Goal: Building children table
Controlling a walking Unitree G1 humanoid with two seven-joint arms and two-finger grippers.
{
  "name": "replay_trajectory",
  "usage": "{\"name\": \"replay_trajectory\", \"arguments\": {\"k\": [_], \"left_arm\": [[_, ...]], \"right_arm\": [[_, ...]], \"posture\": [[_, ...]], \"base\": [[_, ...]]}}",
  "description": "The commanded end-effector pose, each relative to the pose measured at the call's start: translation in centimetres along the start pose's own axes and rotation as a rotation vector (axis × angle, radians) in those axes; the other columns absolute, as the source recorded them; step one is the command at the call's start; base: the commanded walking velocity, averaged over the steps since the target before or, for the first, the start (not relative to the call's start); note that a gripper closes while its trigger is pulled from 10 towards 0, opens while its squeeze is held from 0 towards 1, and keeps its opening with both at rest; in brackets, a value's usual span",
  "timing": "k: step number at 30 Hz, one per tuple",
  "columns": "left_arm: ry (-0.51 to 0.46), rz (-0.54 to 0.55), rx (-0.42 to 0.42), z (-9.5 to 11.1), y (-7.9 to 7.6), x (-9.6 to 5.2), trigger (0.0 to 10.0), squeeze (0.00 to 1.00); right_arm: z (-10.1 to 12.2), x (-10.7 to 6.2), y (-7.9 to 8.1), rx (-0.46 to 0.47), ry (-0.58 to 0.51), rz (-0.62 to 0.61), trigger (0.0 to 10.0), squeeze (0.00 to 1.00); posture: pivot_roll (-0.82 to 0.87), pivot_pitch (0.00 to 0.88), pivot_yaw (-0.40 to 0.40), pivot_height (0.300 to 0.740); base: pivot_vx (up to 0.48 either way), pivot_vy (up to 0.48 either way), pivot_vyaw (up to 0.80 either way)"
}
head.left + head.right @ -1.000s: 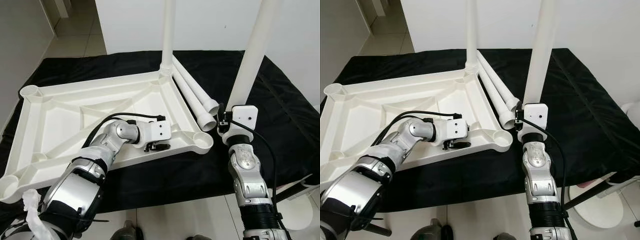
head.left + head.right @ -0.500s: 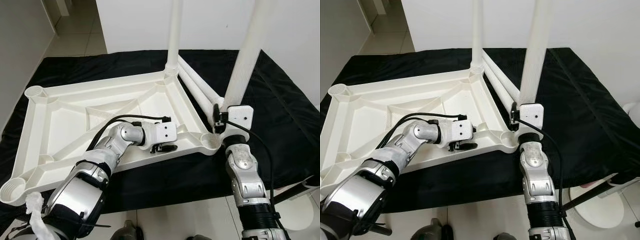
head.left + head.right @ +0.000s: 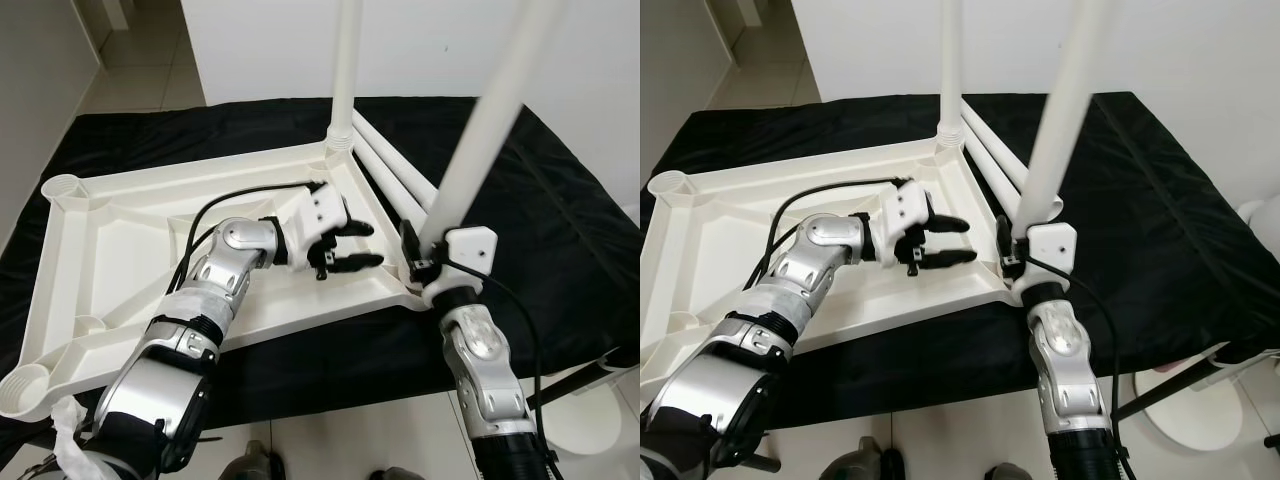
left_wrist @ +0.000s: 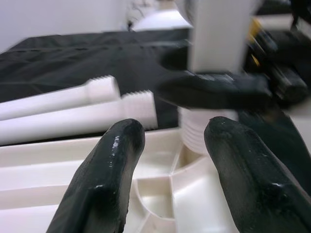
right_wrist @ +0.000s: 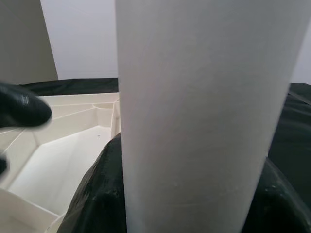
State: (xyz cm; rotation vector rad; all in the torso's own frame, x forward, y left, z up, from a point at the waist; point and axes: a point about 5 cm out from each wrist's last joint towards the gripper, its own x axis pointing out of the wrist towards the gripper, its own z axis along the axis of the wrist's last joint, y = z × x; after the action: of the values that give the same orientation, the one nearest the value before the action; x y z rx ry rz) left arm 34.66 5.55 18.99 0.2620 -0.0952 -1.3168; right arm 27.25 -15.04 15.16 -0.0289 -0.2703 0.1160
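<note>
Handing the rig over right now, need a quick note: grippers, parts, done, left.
Right gripper: shut on a white leg, holding it tilted at the near right corner socket of the upturned tabletop.
Left gripper: open, hovering over the tabletop beside that socket, holding nothing.
Done: one leg stands upright in the far corner.
Spare: two legs lie on the black cloth.
Left: seat the held leg; I can't tell if it has engaged. Then fit the two spares in the left corners.

A black cloth (image 3: 560,200) lies spread before a white wall (image 3: 430,50).
</note>
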Motion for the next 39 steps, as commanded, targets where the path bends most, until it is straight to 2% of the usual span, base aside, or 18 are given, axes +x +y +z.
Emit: {"name": "replay_trajectory", "arguments": {"k": [1,4,9,14,15,18,20,26,29,30,32,39], "left_arm": [[-0.017,0.032,-0.063,-0.1,0.2,-0.7,10.0,0.00],[-0.015,0.044,-0.121,-0.1,0.2,-1.4,10.0,0.00],[-0.029,0.048,-0.156,-0.2,-0.4,-2.2,10.0,0.00],[-0.054,0.070,-0.216,0.3,-0.6,-2.4,10.0,0.00],[-0.081,0.062,-0.257,0.9,-0.8,-2.6,10.0,0.00],[-0.090,0.029,-0.278,1.1,-1.2,-3.1,10.0,0.00],[-0.090,0.014,-0.281,1.1,-1.4,-3.3,10.0,0.00],[-0.100,0.009,-0.200,0.5,-2.6,-4.2,10.0,0.00],[-0.077,-0.007,-0.218,0.0,-3.6,-4.3,10.0,0.00],[-0.055,-0.011,-0.233,-0.4,-4.2,-4.2,10.0,0.00],[-0.046,-0.006,-0.238,-0.5,-4.4,-4.1,10.0,0.00],[-0.051,-0.019,-0.188,-0.3,-5.1,-3.8,10.0,0.00]], "right_arm": [[0.3,-0.6,-0.1,0.039,-0.023,0.001,10.0,0.00],[0.3,-1.4,-0.3,0.052,-0.028,-0.005,10.0,0.00],[-0.5,-2.4,-0.8,0.057,0.005,-0.007,10.0,0.00],[-1.2,-2.4,-1.2,0.080,0.031,-0.034,10.0,0.00],[-1.5,-2.3,-1.5,0.106,0.043,-0.052,10.0,0.00],[-1.8,-2.0,-1.8,0.122,0.056,-0.073,10.0,0.00],[-1.9,-1.9,-1.9,0.128,0.061,-0.082,10.0,0.00],[-1.3,-1.0,-2.2,0.071,0.039,-0.090,10.0,0.00],[-1.3,-0.9,-2.1,0.059,0.036,-0.070,10.0,0.00],[-1.2,-0.9,-1.9,0.061,0.033,-0.053,10.0,0.00],[-1.2,-0.9,-1.9,0.065,0.031,-0.043,10.0,0.00],[-1.0,-1.2,-1.1,0.017,0.009,0.031,10.0,0.00]], "posture": [[0.00,0.029,0.012,0.740],[0.00,0.031,0.012,0.740],[-0.01,0.031,0.013,0.740],[-0.01,0.028,0.016,0.740],[-0.01,0.027,0.014,0.740],[-0.01,0.027,0.014,0.740],[-0.01,0.027,0.014,0.740],[0.00,0.029,0.012,0.740],[0.00,0.031,0.009,0.740],[0.00,0.034,0.005,0.740],[0.00,0.034,0.005,0.740],[0.00,0.033,0.003,0.740]], "base": [[0.000,0.000,0.00],[0.000,0.000,0.00],[0.000,0.000,0.00],[0.000,0.000,0.00],[0.000,0.000,0.00],[0.000,0.000,0.00],[0.000,0.000,0.00],[0.000,0.000,0.00],[0.000,0.000,0.00],[0.000,0.000,0.00],[0.000,0.000,0.00],[0.000,0.000,0.00]]}}
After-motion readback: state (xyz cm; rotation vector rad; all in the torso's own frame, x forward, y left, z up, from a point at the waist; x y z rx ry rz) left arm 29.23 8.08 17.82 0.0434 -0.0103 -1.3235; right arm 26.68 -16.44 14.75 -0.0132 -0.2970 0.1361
